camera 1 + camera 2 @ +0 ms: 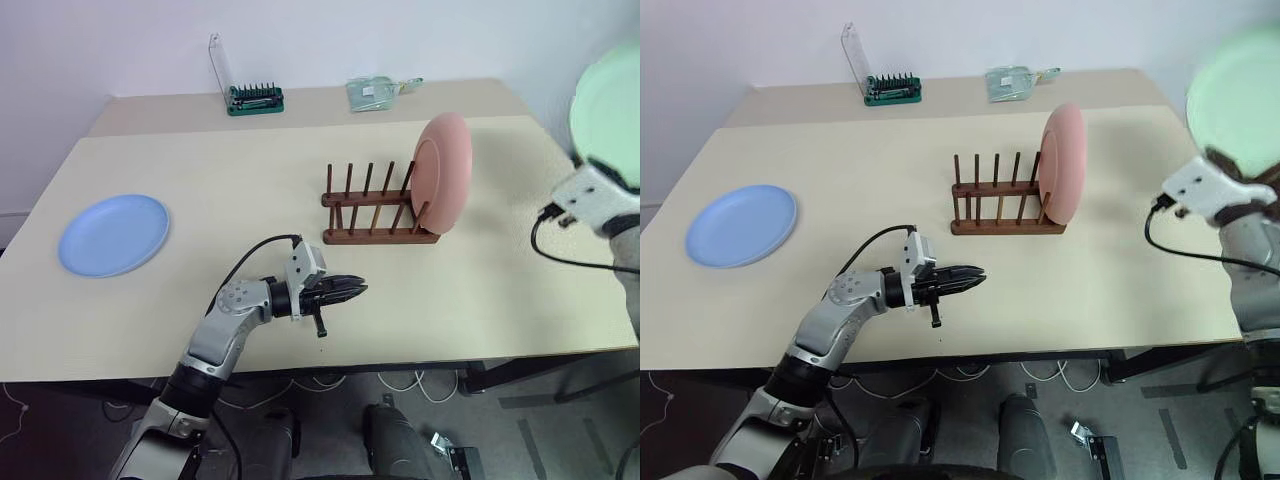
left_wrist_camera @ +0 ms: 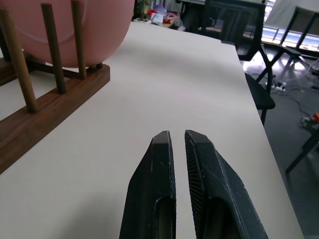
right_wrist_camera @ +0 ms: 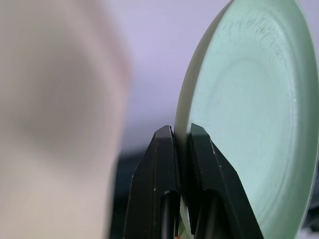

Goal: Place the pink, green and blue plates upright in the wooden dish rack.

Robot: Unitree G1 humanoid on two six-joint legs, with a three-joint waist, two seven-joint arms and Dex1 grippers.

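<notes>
Right wrist view shows the right pincer (image 3: 182, 137) clamped on the rim of the round, pale mint-green plastic plate (image 3: 249, 119), its two black fingers pressed on either face of the edge. From the head cameras, that plate (image 1: 607, 105) hangs in the air at the far right, off the desk's (image 1: 250, 190) edge and well apart from the dark reddish-brown wooden dish rack (image 1: 378, 215). One plate is already placed: the round salmon-pink plastic plate (image 1: 444, 172) stands upright at the rack's right end, leaning between the pegs. The round light-blue plastic plate (image 1: 114, 233) lies flat on the desk far to the left, untouched. The left pincer (image 1: 352, 290) hovers low over the desk in front of the rack, closed and empty. By my judgement one of three is done; the green plate needs slotting next, then the blue.
</notes>
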